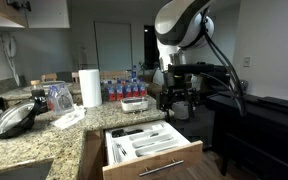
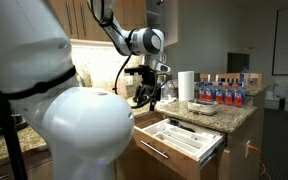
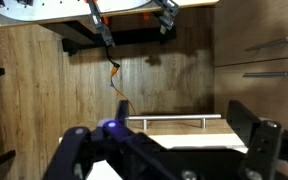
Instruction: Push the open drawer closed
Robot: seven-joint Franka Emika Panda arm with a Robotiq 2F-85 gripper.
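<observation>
The light-brown wooden drawer stands pulled out from under the granite counter, with a white cutlery divider tray inside. It shows in both exterior views. My gripper hangs in the air above and behind the drawer, apart from it, also seen in an exterior view. In the wrist view the drawer's front edge and slim metal bar handle lie below, between my two dark fingers. The gripper is open and empty.
The granite counter holds a paper towel roll, a pack of water bottles, a dark pan lid and a glass jar. A black stand is beside the drawer. Wooden cabinet drawers are nearby.
</observation>
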